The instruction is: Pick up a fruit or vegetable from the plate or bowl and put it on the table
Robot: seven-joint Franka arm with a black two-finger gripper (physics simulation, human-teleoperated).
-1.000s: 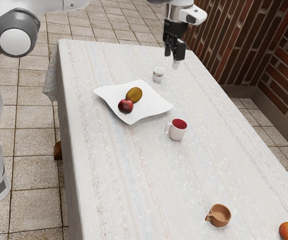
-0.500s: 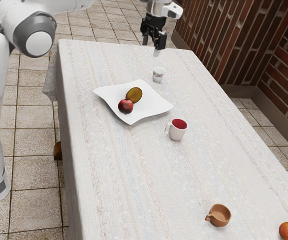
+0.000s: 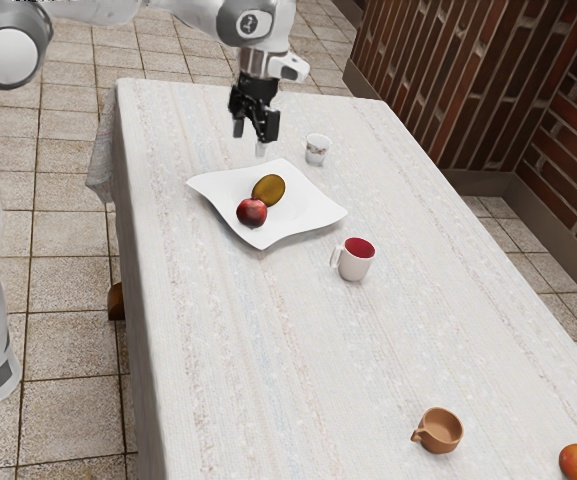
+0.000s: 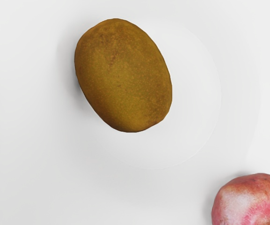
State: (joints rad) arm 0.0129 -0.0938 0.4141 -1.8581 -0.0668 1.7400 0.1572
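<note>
Two fruits lie on a white, square-cornered plate (image 3: 308,214) in the exterior view: a brownish oval fruit (image 3: 269,190) and a red round fruit (image 3: 252,212), just beside each other. The plate rests on a cloth-covered desk (image 3: 298,330). Above it hangs the black tool (image 3: 250,138), its two fingers spread wide with nothing between them. A small patterned cup (image 3: 317,150) and a white mug with a red inside (image 3: 355,260) stand near the plate.

In the wrist view, the oval fruit lies on its side on the plate, apart from the red one, with clear plate all around it. It looks the likelier pick: probably fairly light, firm but easily bruised, and a little slippery on its smooth skin. The best hold seems to be across its narrower middle, low on both flanks, squeezed gently so it doesn't roll or squirt away.
</note>
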